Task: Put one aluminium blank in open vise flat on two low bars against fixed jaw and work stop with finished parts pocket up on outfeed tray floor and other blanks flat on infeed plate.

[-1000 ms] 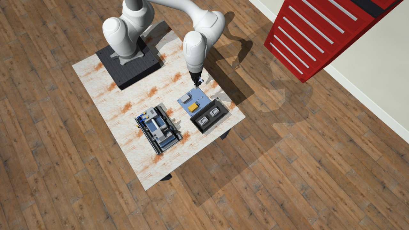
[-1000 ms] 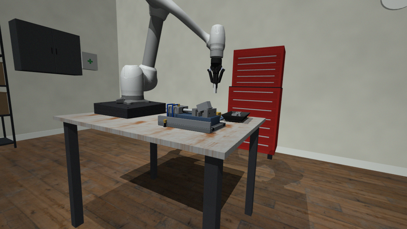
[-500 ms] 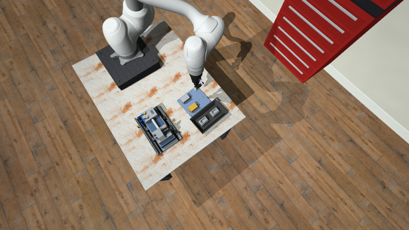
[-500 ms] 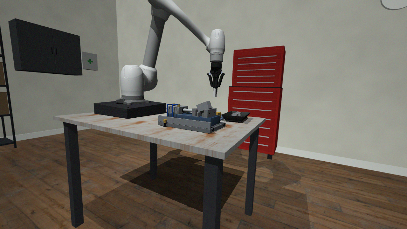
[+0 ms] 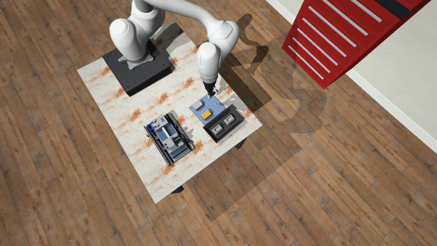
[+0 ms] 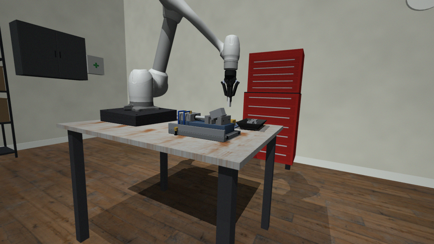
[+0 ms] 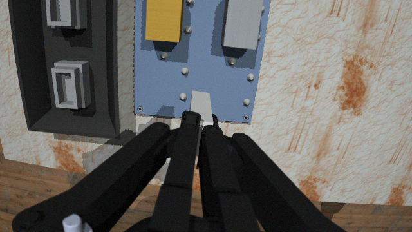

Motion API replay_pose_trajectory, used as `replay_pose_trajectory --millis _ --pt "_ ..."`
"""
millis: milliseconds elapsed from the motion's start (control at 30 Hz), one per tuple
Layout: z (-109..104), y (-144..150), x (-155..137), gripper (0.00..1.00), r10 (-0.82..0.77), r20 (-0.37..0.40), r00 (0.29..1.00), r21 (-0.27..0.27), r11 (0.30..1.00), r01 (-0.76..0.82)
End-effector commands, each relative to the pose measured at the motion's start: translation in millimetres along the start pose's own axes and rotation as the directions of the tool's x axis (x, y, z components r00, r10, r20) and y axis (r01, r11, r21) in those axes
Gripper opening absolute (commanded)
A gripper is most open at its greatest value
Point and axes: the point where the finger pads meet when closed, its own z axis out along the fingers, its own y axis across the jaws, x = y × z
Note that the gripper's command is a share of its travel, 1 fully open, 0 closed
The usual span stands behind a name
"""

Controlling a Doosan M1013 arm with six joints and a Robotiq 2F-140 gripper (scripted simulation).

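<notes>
Hovering near the plate (image 5: 217, 108) (image 6: 236, 126) (image 7: 212, 77), the jaws are clenched, apparently on nothing, perhaps for pushing. 1 blank (image 5: 171, 144) (image 6: 217, 113) tilts atop the vise (image 5: 175, 156) (image 6: 198, 129), unseated; 2 parts sit pocket-up in the tray (image 5: 210, 134) (image 6: 242, 124) (image 7: 19, 64), as required.

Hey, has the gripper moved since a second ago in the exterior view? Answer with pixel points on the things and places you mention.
Yes, it has moved down: the gripper (image 5: 210, 94) (image 6: 229, 101) (image 7: 198, 105) now hangs lower against the red tool chest (image 5: 308, 59) (image 6: 270, 111).
</notes>
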Motion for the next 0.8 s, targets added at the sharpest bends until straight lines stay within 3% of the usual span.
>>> replay_pose_trajectory --millis 0,767 --pt "3.3 0.0 -0.1 0.0 0.0 0.0 1.0 0.0 1.0 0.0" --pt "6.3 0.0 -0.2 0.0 0.0 0.0 1.0 0.0 1.0 0.0"
